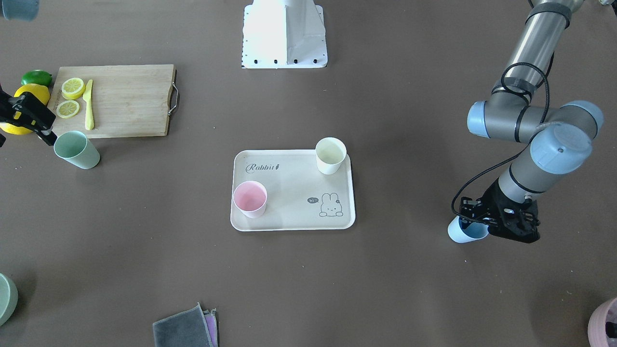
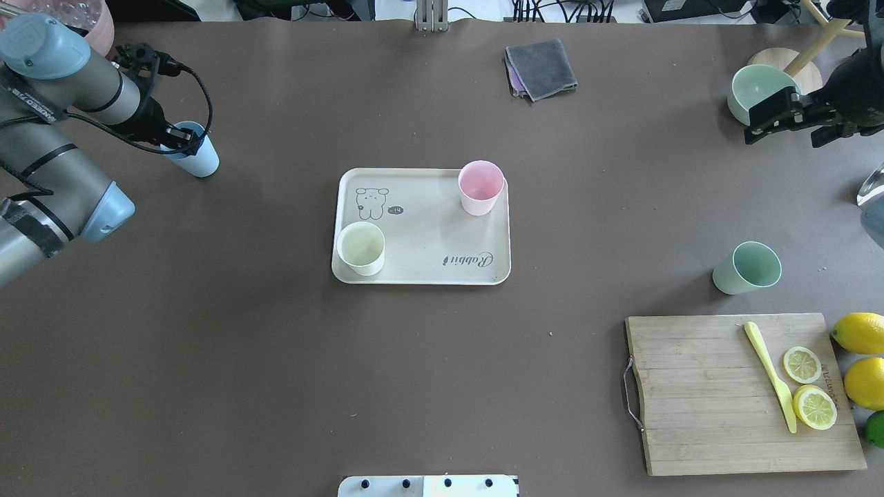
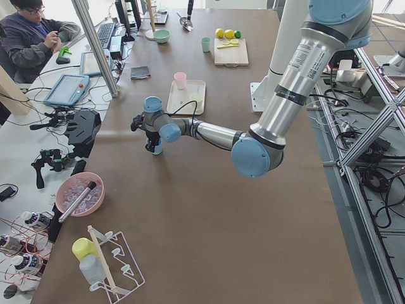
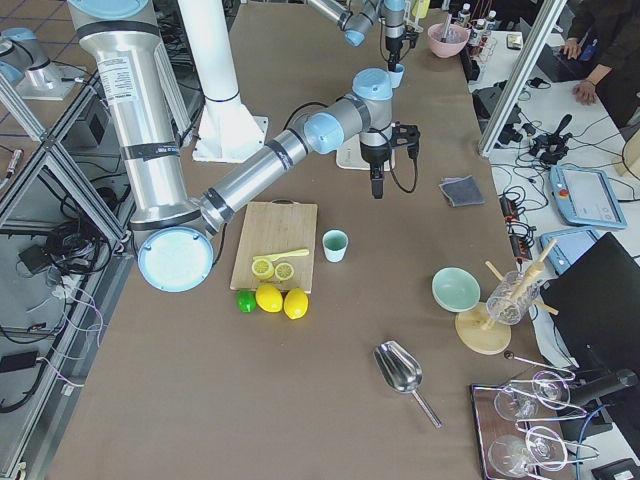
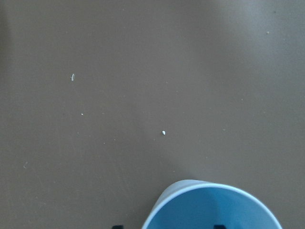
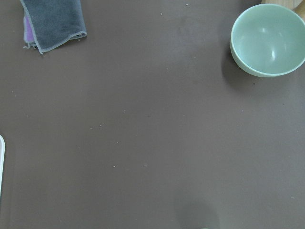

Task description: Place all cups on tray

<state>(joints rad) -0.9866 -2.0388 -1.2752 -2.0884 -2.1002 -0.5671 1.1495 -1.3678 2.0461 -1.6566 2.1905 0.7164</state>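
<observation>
The beige tray (image 2: 421, 231) lies mid-table with the cream-white cup (image 2: 360, 248) and the pink cup (image 2: 480, 188) upright on it. The light blue cup (image 2: 199, 159) stands at the far left of the table. My left gripper (image 2: 178, 135) is at its rim. In the left wrist view the fingertips (image 5: 116, 226) stand wide apart, one outside the cup (image 5: 214, 207) and one inside, so it looks open. The mint green cup (image 2: 749, 268) stands alone on the right. My right gripper (image 2: 784, 134) hangs open and empty, high above the table beyond that cup.
A wooden cutting board (image 2: 711, 400) with lemon slices and a yellow knife lies front right, with whole lemons (image 2: 860, 333) beside it. A pale green bowl (image 2: 756, 88) sits far right, a grey cloth (image 2: 542, 67) far centre and a pink pot (image 1: 605, 323) in the far left corner.
</observation>
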